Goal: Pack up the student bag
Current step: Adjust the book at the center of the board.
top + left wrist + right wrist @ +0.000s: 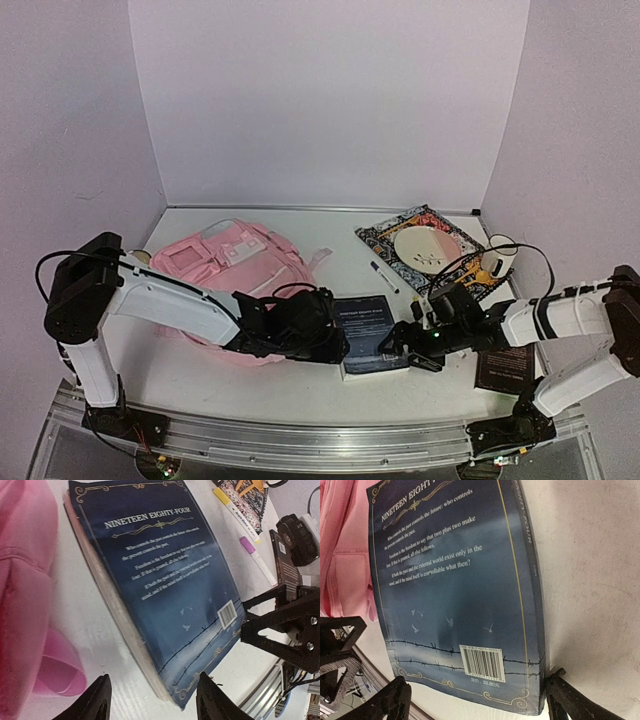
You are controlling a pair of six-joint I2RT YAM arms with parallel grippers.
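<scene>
We are viewing the student bag (225,265) lying flat toward the left edge of the tabletop. Just beside it, at the middle of the near edge, a dark blue book (368,328) is lying back cover up. The left gripper (155,700) is hovering with fingers apart astride one book corner. The right gripper (479,702) is spanning the barcode end with fingers apart.

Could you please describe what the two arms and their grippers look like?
The left arm and right arm have white links between bulky black joint housings, with thin black cables looping alongside. The left gripper and right gripper each have two matte black tapered fingers. No markings show.
</scene>
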